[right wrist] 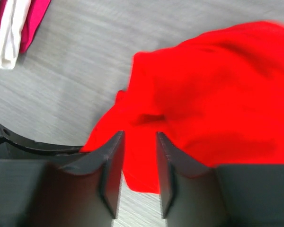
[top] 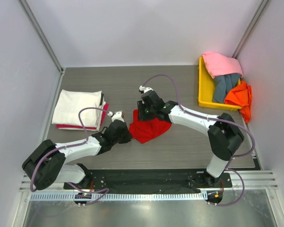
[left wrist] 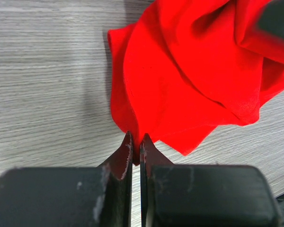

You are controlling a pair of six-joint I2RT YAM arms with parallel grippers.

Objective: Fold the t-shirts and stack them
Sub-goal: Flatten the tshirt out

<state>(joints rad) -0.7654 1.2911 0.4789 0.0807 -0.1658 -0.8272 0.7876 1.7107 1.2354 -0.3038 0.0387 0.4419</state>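
Left gripper [left wrist: 135,140]: the fingers are being pressed together on the near left edge of the red t-shirt [top: 146,130], a sliver of red cloth being pinched between them.
Red t-shirt: it is being kept crumpled on the grey wood-grain table [top: 123,85], around the middle and towards the near side, between the two grippers.
Right gripper [right wrist: 138,137]: the fingers are being held apart over the far edge of the red t-shirt, red cloth being shown in the gap between them; whether the cloth is being touched cannot be told.
Folded stack: a cream-white t-shirt [top: 78,108] is being carried flat on top of a magenta-pink t-shirt [top: 68,126] at the left side of the table, well apart from the red one.
Yellow tray [top: 203,90]: it is being kept at the far right corner, a pale pink t-shirt [top: 221,64], a grey-blue t-shirt [top: 225,87] and an orange t-shirt [top: 240,97] being heaped in it unfolded, the orange one being draped over its right rim.
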